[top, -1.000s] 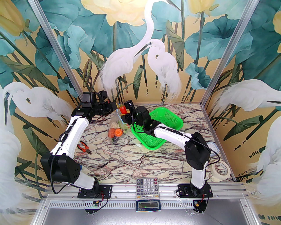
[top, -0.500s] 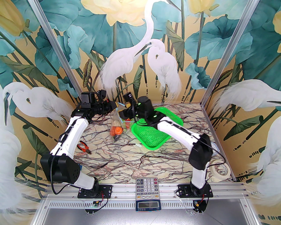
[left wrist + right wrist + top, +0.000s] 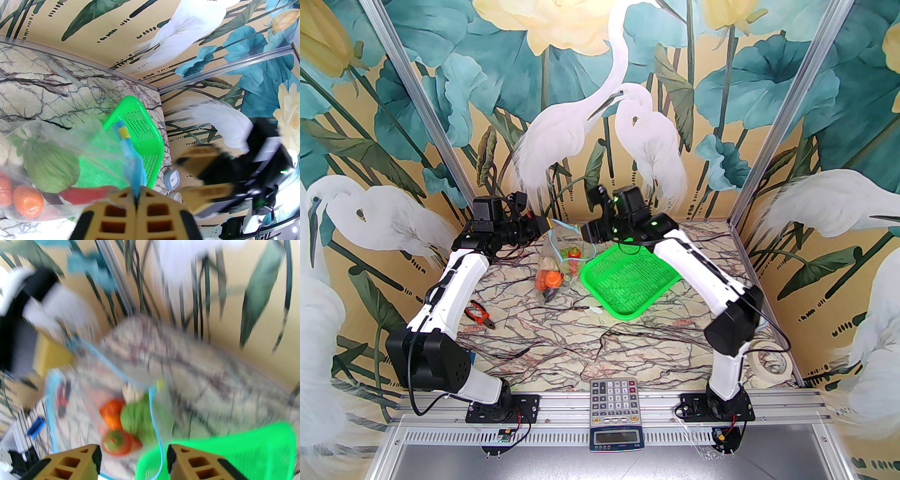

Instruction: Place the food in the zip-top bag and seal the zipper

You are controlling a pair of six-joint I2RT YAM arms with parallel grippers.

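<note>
Clear floppy plastic bag (image 3: 547,253) holds the toy vegetables (image 3: 553,280); green mesh basket (image 3: 628,286) bare; light-blue zipper strip (image 3: 134,168) unsealed, clenched in left jaws; right jaws released, empty.

Food (image 3: 553,279) inside the zip-top bag (image 3: 547,257), basket (image 3: 628,281) just right of it, pliers (image 3: 482,315) well left, calculator (image 3: 619,401) nearest.

Odds and ends on the veined marble bench (image 3: 590,347)
A green mesh basket (image 3: 628,281) lies right of centre, red-handled pliers (image 3: 482,316) well apart from it on the left; a grey calculator (image 3: 614,397) lies mid near edge with its own display panel (image 3: 615,439) just in front; a pale tape roll (image 3: 771,363) sits in the near right corner, a small pale-blue clock (image 3: 172,178) beyond the basket; an egret-and-lotus mural (image 3: 581,117) covers the walls
</note>
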